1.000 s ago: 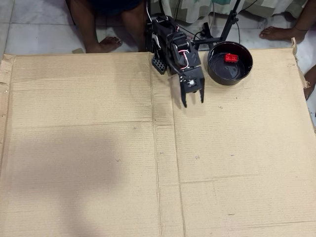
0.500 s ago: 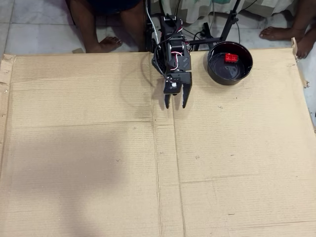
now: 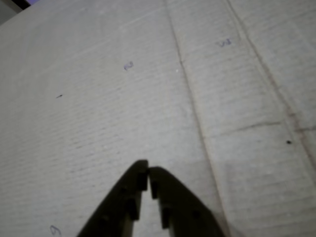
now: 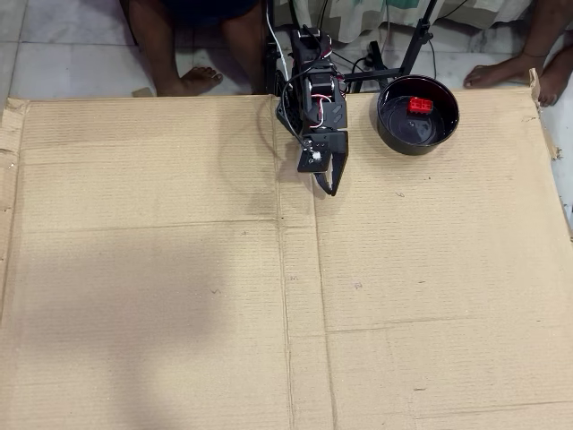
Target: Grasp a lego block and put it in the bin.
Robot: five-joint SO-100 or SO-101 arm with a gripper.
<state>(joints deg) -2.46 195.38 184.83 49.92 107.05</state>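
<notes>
In the overhead view the red lego block (image 4: 420, 105) lies inside the glossy black bin (image 4: 417, 136) at the back right of the cardboard. My gripper (image 4: 331, 186) hangs over the cardboard to the left of the bin, apart from it, folded near the arm's base. In the wrist view the gripper (image 3: 148, 170) enters from the bottom edge with its dark fingertips touching, shut and empty, over bare cardboard. Neither the block nor the bin shows in the wrist view.
A large cardboard sheet (image 4: 179, 296) with creases covers the table top. The arm's base and cables (image 4: 309, 63) stand at the back edge. People's feet (image 4: 192, 82) and a stand's legs (image 4: 407, 54) lie behind the cardboard.
</notes>
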